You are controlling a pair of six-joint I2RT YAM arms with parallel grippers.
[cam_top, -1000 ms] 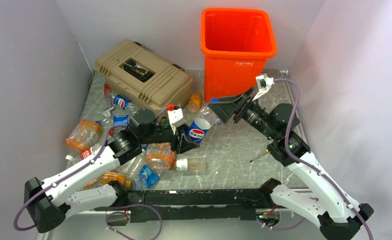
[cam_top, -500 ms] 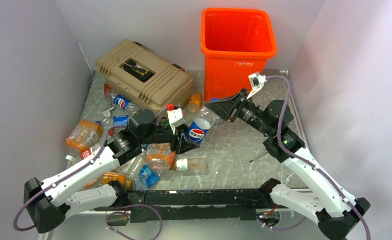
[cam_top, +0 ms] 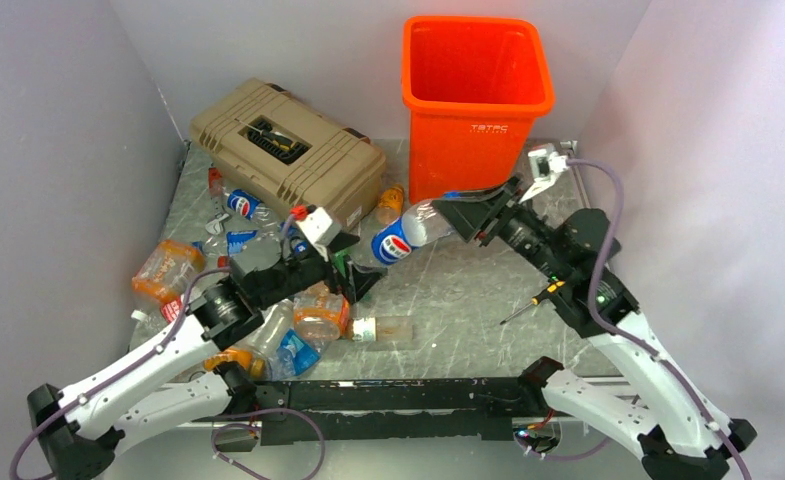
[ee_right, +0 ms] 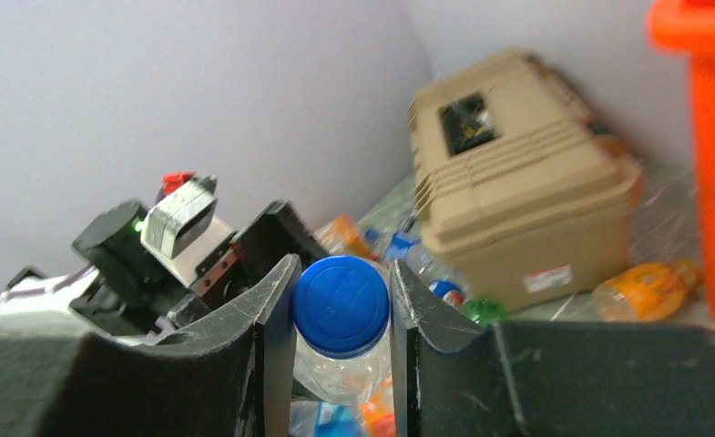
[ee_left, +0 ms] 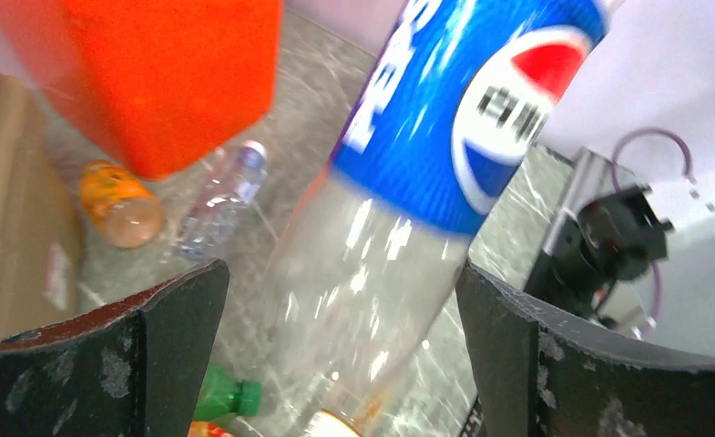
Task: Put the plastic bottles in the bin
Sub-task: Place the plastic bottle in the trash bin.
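Note:
A clear Pepsi bottle (cam_top: 400, 235) with a blue label hangs tilted above the table, just in front of the orange bin (cam_top: 478, 100). My right gripper (cam_top: 455, 215) is shut on its blue cap (ee_right: 340, 305); the cap fills the gap between the two fingers. My left gripper (cam_top: 360, 276) stands wide open at the bottle's lower end. In the left wrist view the Pepsi bottle (ee_left: 426, 146) passes between the spread fingers of my left gripper (ee_left: 340, 337) without touching them. Several more plastic bottles (cam_top: 173, 270) lie piled at the table's left.
A tan toolbox (cam_top: 288, 150) sits at the back left. An orange bottle (cam_top: 390, 205) lies between it and the bin. A white-capped bottle (cam_top: 383, 328) lies near the table's middle, and a small screwdriver (cam_top: 521, 309) lies under the right arm. Walls close in on both sides.
My left gripper has opened off the Pepsi bottle and drawn back to the left. My right gripper has shut on the cap and now holds the bottle.

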